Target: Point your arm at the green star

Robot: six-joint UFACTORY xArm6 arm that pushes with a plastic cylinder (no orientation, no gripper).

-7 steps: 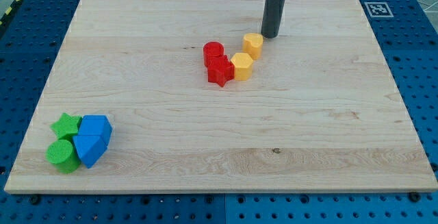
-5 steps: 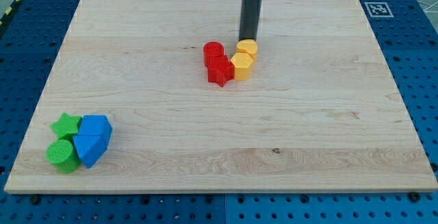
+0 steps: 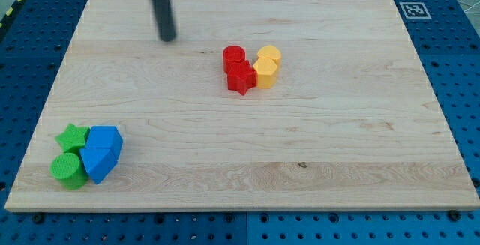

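green star [image 3: 72, 135], blue blocks [image 3: 102, 152], red blocks [image 3: 238, 70], yellow blocks [image 3: 266, 66]

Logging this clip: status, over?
My tip upper left, clear of blocks. Green star bottom left, beside blue blocks. Path open.

Board [image 3: 315, 147] pale wood, smooth, visible grain. Green star [image 3: 72, 136] matt plastic. My tip [image 3: 167, 38] dark, matt.

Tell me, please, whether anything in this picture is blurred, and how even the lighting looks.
In the camera view, only the dark rod is smeared by motion, its tip soft-edged near the view's top left; the green star, the red and yellow blocks and the board are sharp, evenly lit, with faint shadows and no glare.
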